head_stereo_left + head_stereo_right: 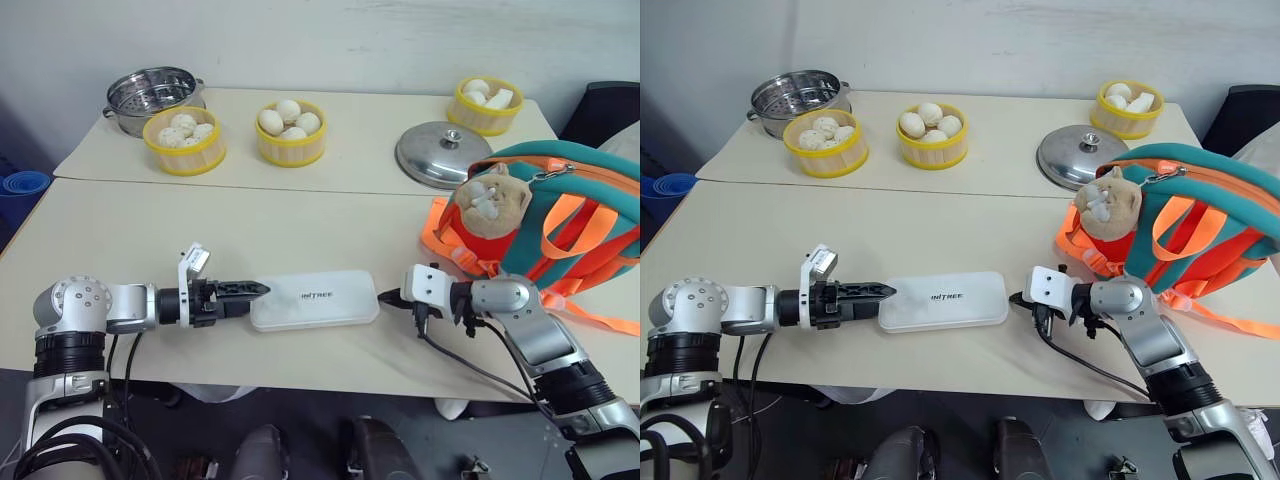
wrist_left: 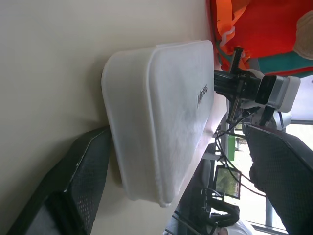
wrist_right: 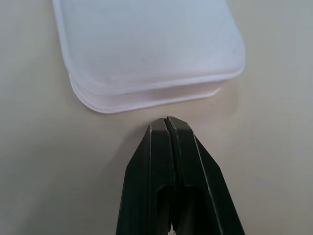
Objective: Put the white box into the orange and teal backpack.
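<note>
Two grippers flank the white box point(image 1: 314, 299), which lies flat on the table point(image 1: 200, 230): the left gripper point(image 1: 258, 289), fingers spread wide, at one short end, the right gripper point(image 3: 168, 122), fingers pressed together, just off the other; the orange and teal backpack point(image 1: 575, 215) stands near the right arm

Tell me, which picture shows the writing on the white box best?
The left eye view: the whole white box lies flat with its dark lettering facing up. The right eye view shows it likewise. The left wrist view shows the lettering sideways. The right wrist view shows just one plain end.
</note>
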{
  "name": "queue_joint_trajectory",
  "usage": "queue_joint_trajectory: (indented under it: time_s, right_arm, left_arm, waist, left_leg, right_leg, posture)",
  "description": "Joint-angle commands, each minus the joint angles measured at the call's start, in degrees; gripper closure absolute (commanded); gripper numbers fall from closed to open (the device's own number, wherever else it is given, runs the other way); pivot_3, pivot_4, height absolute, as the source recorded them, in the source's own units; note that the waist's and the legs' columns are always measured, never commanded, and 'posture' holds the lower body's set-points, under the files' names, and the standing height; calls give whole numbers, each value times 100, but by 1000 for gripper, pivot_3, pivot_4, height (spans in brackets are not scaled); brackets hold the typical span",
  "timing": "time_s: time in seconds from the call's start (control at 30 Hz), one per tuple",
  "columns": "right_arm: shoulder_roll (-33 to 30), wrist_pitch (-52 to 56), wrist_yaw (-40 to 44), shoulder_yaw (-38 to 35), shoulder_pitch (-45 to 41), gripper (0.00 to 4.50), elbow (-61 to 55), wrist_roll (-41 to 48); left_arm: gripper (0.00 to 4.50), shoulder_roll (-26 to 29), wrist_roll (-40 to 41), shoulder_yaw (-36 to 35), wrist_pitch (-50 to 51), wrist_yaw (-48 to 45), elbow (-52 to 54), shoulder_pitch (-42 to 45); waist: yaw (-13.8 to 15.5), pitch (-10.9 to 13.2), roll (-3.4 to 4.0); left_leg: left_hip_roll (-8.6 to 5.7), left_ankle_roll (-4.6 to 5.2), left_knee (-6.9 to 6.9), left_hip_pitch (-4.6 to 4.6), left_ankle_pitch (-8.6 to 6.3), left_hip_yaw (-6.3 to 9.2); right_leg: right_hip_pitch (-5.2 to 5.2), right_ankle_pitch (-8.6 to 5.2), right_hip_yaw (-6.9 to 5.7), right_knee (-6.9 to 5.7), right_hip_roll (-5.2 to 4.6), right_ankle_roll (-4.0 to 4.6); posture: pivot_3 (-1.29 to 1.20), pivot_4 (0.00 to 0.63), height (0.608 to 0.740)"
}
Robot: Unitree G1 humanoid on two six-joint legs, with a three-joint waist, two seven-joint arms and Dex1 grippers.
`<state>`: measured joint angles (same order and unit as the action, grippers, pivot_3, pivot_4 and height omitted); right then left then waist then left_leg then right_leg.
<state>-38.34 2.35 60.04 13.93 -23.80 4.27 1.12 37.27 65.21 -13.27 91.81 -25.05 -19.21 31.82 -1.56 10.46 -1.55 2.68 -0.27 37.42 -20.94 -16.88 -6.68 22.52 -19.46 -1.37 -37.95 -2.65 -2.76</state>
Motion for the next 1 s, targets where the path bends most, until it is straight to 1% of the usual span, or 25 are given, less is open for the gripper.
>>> queue_joint_trajectory:
  time_s: [0.03, 0.17, 0.2, 0.23, 0.33, 0.4, 0.43, 0.47, 0.5, 0.53, 0.57, 0.6, 0.67, 0.7, 0.73, 0.77, 0.8, 0.9, 0.93, 1.0]
  right_arm:
    - [186, -140, 26, 218, -56, 4500, 122, -122]
    - [261, -269, 104, 239, -39, 4500, 145, -121]
    - [257, -292, 119, 231, -13, 4500, 130, -111]
    - [254, -306, 127, 223, 4, 4500, 123, -106]
    - [219, -357, 132, 145, 106, 4500, 47, -44]
    - [220, -311, 61, -29, 241, 4500, -64, 88]
    - [229, -128, 35, -201, 377, 4500, -220, 289]
    - [224, 107, 12, -381, 545, 4233, -413, 502]
    - [179, 432, 38, -581, 784, 4165, -689, 794]
    - [130, 585, 88, -734, 1000, 4028, -927, 1031]
    - [91, 617, 96, -936, 1269, 3683, -1171, 1238]
    - [59, 717, 28, -1195, 1590, 3431, -1436, 1443]
    - [24, 863, -80, -1557, 2029, 2722, -1797, 1725]
    - [36, 1026, -202, -1924, 2384, 2355, -2053, 1989]
    - [42, 1135, -283, -2261, 2708, 1989, -2262, 2226]
    - [42, 1213, -350, -2536, 2972, 1668, -2426, 2404]
    - [98, 1367, -520, -2966, 3279, 1278, -2561, 2642]
    - [234, 1472, -953, -3853, 3780, 229, -2662, 2940]
    - [263, 1511, -1061, -4063, 3867, 13, -2684, 3035]
    - [294, 1640, -1237, -4497, 4011, 13, -2759, 3294]
  left_arm:
    - [16, -375, 420, 186, 69, 614, -432, 78]
    - [16, -580, 1124, 254, 69, 983, -610, 236]
    - [411, -605, 1292, 314, 69, 1061, -601, 247]
    - [605, -614, 1420, 347, 69, 1153, -602, 249]
    - [1524, -606, 1832, 478, 69, 1358, -596, 256]
    - [2164, -582, 2026, 523, 69, 1440, -468, 226]
    - [2399, -581, 2024, 490, 69, 1449, -300, 192]
    - [2886, -604, 1945, 386, 67, 1371, 6, 122]
    - [2953, -528, 1704, 413, -123, 1147, 570, -35]
    - [3130, -406, 1398, 526, -411, 851, 1129, -202]
    - [3131, -230, 989, 689, -959, 258, 1755, -439]
    - [3131, -29, 518, 862, -1631, -403, 2278, -700]
    - [3131, 264, -194, 1142, -2625, -1444, 2823, -1059]
    - [3131, 381, -609, 1242, -3354, -2112, 3010, -1276]
    - [3131, 432, -948, 1299, -3997, -2663, 3113, -1449]
    - [3131, 426, -1177, 1306, -4462, -3030, 3144, -1569]
    - [3131, 455, -1571, 1397, -5078, -3406, 3130, -1659]
    - [3131, 418, -2492, 1614, -6392, -4035, 2850, -1735]
    - [3131, 399, -2643, 1648, -6579, -4152, 2760, -1732]
    - [3131, 314, -2712, 1612, -6747, -4308, 2666, -1709]
  waist:
    - [4, -1, -1]
    - [-4, -2, -2]
    - [-5, -2, -3]
    - [-5, -2, -3]
    - [-15, -2, -3]
    - [-8, -2, -3]
    - [-4, -1, -3]
    - [3, -1, -4]
    - [5, 0, -3]
    - [10, 0, -3]
    - [5, 0, -2]
    - [3, 2, 0]
    - [-5, 5, 7]
    - [-12, 7, 10]
    - [-11, 10, 15]
    - [-2, 11, 18]
    - [2, 11, 18]
    - [12, 11, 18]
    - [11, 11, 18]
    - [-3, 11, 18]
  left_leg:
    - [-1, 0, 1, 2, 0, 0]
    - [0, 0, 7, 1, -1, 1]
    - [0, -1, 6, 1, -1, 1]
    - [0, -2, 6, 0, -2, 1]
    - [2, -7, 6, -6, 1, 1]
    - [2, -9, 6, -7, 2, 1]
    - [2, -9, 7, -7, 2, 1]
    - [2, -9, 7, -11, 2, 1]
    - [2, -9, 7, -14, 2, 6]
    - [1, -8, 10, -17, 1, 6]
    - [1, -9, 1, -27, 1, 9]
    - [0, -13, -4, -27, -2, 9]
    - [0, -19, -16, -27, -3, 4]
    - [0, -21, -22, -24, -2, -2]
    - [2, -22, -22, -23, -1, -9]
    - [2, -23, -30, -22, 2, -11]
    - [3, -24, -36, -16, 3, -11]
    - [5, -19, -36, -16, 1, -6]
    - [4, -1, -36, -16, -11, -5]
    - [4, 20, -38, -17, -12, -5]
  right_leg:
    - [-3, 0, 0, 0, -1, 0]
    - [-5, 0, -2, 0, -1, 0]
    - [-4, 0, -2, 0, -1, 0]
    - [-2, 0, -2, 0, 0, 0]
    - [4, 0, -2, 0, 2, 0]
    - [4, 0, -2, 0, 3, 0]
    - [4, 0, -2, 1, 3, 0]
    - [5, 0, -3, 3, 3, 0]
    - [5, 0, -6, 4, 3, 0]
    - [6, 0, -6, 6, 2, 0]
    - [11, 0, -6, 11, 2, 0]
    - [11, -1, -6, 15, 2, 1]
    - [13, -3, -5, 27, 5, 4]
    - [13, -4, -2, 32, 6, 6]
    - [13, -5, 4, 35, 10, 8]
    - [14, -5, 6, 41, 10, 9]
    - [13, -7, 6, 42, 10, 11]
    - [10, -9, 5, 41, 10, 18]
    - [9, -7, 6, 43, 10, 20]
    - [9, -7, 7, 43, 8, 19]
  posture:
    - [0, 150, 740]
    - [0, 150, 740]
    - [0, 150, 740]
    - [0, 150, 740]
    - [0, 150, 740]
    - [0, 150, 740]
    - [0, 150, 740]
    - [0, 150, 740]
    - [0, 150, 740]
    - [0, 150, 740]
    - [0, 150, 740]
    - [0, 150, 740]
    - [0, 150, 740]
    - [0, 150, 740]
    - [0, 150, 740]
    - [0, 150, 740]
    - [0, 150, 740]
    - [0, 150, 740]
    - [0, 150, 740]
    - [0, 150, 740]
